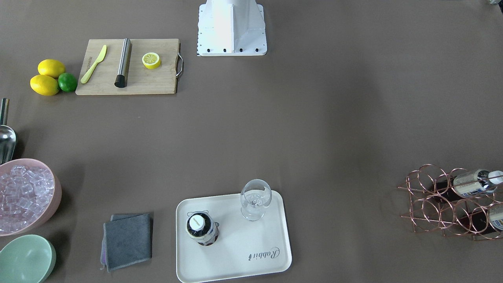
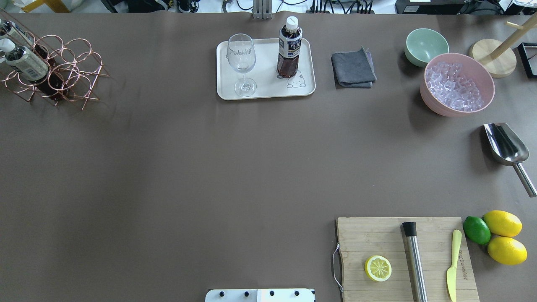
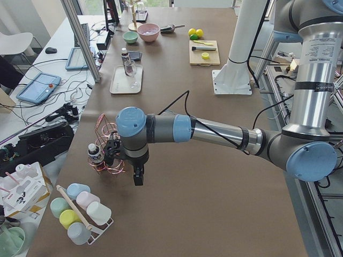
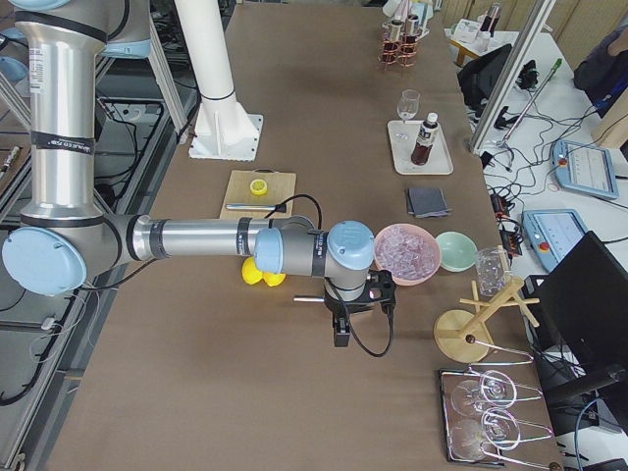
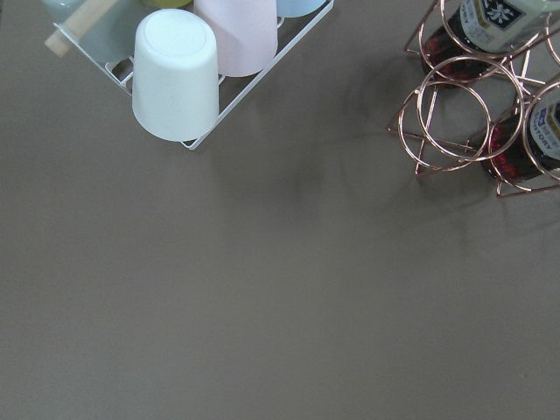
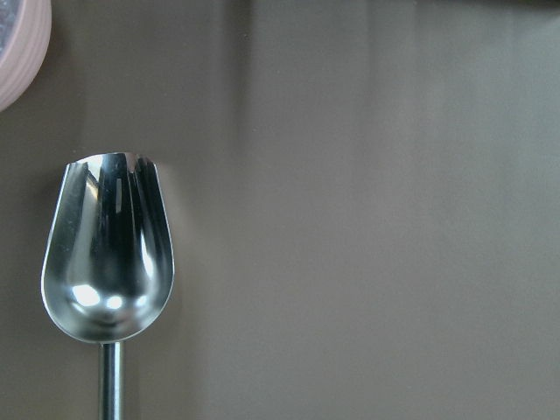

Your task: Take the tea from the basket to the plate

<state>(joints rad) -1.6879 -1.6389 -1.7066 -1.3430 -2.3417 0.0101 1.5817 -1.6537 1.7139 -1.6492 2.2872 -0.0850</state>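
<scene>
One tea bottle [image 2: 289, 48] stands upright on the cream plate [image 2: 303, 86], next to a wine glass [image 2: 241, 58]; the same bottle [image 1: 201, 228] and plate [image 1: 243, 247] show in the front view. Two more tea bottles [image 2: 26, 63] lie in the copper wire basket [image 2: 69, 63] at the table's far left corner; they also show in the left wrist view [image 5: 535, 140]. My left gripper [image 3: 138, 181] hangs beside the basket [image 3: 106, 167], seen only from the side, so I cannot tell whether it is open. My right gripper [image 4: 340, 337] hangs over the table near the scoop; I cannot tell its state either.
A grey cloth [image 2: 353, 67], green bowl [image 2: 426, 46], pink bowl of ice [image 2: 457, 84] and metal scoop [image 2: 505, 144] lie on the right. A cutting board [image 2: 377, 239] holds a lemon half, muddler and knife; lemons and a lime [image 2: 476, 230] sit beside it. A cup rack [image 5: 179, 74] stands by the basket.
</scene>
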